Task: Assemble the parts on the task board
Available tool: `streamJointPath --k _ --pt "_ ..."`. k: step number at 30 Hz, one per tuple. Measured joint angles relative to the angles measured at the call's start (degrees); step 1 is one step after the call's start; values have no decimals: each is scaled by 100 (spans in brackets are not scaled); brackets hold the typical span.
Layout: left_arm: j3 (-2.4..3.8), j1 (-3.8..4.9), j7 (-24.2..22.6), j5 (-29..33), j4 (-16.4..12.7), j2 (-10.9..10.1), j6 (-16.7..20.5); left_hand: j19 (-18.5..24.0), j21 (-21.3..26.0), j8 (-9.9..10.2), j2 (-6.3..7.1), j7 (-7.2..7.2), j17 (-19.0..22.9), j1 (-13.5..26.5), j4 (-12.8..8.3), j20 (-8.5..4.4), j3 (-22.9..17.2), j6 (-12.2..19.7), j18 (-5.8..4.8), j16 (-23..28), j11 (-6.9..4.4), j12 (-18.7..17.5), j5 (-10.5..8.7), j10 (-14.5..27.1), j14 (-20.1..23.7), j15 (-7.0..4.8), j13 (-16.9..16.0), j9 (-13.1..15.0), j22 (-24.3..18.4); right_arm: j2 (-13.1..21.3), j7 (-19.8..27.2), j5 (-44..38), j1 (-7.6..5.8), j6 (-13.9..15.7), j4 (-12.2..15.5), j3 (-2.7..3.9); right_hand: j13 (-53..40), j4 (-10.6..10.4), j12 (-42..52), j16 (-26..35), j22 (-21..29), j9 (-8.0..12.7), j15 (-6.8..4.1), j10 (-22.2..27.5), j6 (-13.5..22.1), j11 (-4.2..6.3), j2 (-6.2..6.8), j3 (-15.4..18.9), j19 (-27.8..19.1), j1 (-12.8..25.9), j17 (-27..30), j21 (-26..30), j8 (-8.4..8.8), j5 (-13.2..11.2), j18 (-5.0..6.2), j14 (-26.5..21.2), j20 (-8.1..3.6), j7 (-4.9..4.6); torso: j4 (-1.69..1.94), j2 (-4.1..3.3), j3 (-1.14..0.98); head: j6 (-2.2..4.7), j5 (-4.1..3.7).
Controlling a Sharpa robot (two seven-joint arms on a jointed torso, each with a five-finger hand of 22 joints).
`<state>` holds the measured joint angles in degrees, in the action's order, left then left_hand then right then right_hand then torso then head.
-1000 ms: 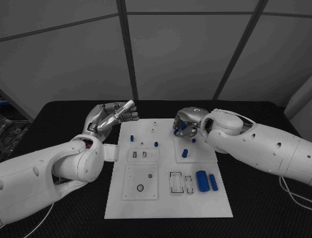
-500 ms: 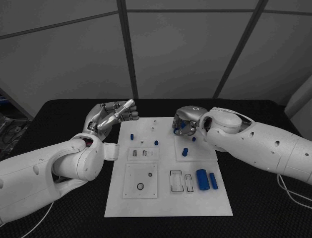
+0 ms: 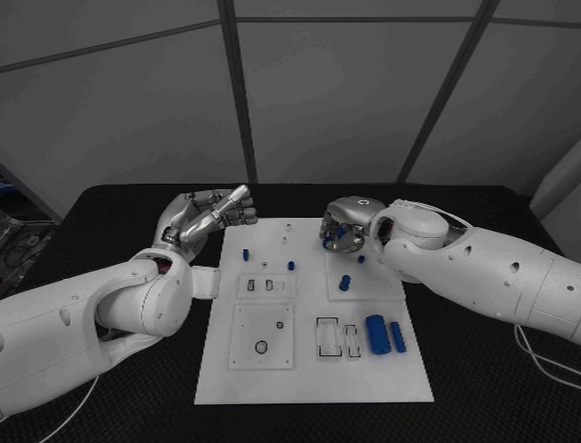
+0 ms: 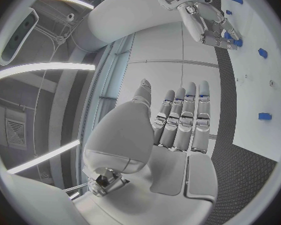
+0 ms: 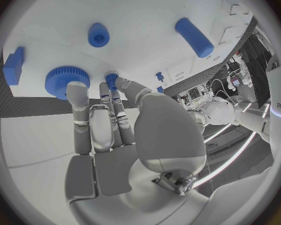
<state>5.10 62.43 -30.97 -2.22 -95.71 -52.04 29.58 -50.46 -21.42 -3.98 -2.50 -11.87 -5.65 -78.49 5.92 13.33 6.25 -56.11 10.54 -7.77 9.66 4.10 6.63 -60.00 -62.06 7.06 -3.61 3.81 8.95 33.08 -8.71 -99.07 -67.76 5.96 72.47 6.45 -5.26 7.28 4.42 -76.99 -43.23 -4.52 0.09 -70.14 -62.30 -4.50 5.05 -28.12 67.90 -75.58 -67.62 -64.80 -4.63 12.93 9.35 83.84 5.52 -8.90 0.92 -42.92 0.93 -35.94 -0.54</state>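
Your left hand (image 3: 211, 216) is raised above the black tabletop (image 3: 117, 231), just beside the task board's (image 3: 310, 369) far left corner; it holds nothing, its fingers straight and side by side. The white task board lies mid-tabletop, carrying small blue parts, among them a blue cylinder (image 3: 375, 334) near its right edge. Your right hand (image 3: 346, 231) reaches down at the board's far right, fingertips (image 5: 111, 80) on a small blue peg (image 5: 110, 78) beside a blue gear (image 5: 64, 79); whether it grips the peg, you cannot tell.
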Motion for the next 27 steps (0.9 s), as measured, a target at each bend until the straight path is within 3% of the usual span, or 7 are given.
streamJointPath --k 2,4,15,27 --pt "0 0 2 1 0 0 -1 0 0 0 0 0 0 0 0 0 0 0 0 0 0 0 0 0 0 0 0 0 -1 31 -15 -11 6 56 53 -3 -9 17 -5 -3 -95 0 0 -33 -42 -8 -10 -16 55 -14 -15 -81 -1 -1 -4 0 -3 -2 0 -2 -1 4 0" --pt "0 0 4 2 0 0 -2 0 0 0 -2 0 0 2 0 0 0 0 0 0 0 -23 0 0 0 0 0 -3 0 53 -32 -15 9 116 98 -3 -18 7 1 -3 -289 0 -12 -50 -42 9 -10 -35 152 -14 -15 -208 -1 28 -94 13 4 -2 0 -2 -2 7 3" --pt "0 0 7 13 0 0 -8 0 0 0 -23 -22 0 23 0 0 0 22 0 23 20 -24 0 20 0 0 0 -5 -5 -23 -212 -11 10 728 217 0 -31 14 12 -25 -376 1 -20 -70 -42 -11 -9 -62 164 -13 -22 -255 -1 104 -92 20 0 -2 7 -9 2 51 33" --pt "1 0 7 23 12 16 -13 0 0 -1 -23 -21 0 23 0 0 0 21 0 23 20 -23 0 20 0 0 0 -5 -5 -538 -287 18 6 1404 -141 0 -48 29 11 -53 -407 -4 -20 -73 -62 -9 14 -76 164 -34 -67 -303 -1 103 -91 20 0 18 10 -23 6 34 49"
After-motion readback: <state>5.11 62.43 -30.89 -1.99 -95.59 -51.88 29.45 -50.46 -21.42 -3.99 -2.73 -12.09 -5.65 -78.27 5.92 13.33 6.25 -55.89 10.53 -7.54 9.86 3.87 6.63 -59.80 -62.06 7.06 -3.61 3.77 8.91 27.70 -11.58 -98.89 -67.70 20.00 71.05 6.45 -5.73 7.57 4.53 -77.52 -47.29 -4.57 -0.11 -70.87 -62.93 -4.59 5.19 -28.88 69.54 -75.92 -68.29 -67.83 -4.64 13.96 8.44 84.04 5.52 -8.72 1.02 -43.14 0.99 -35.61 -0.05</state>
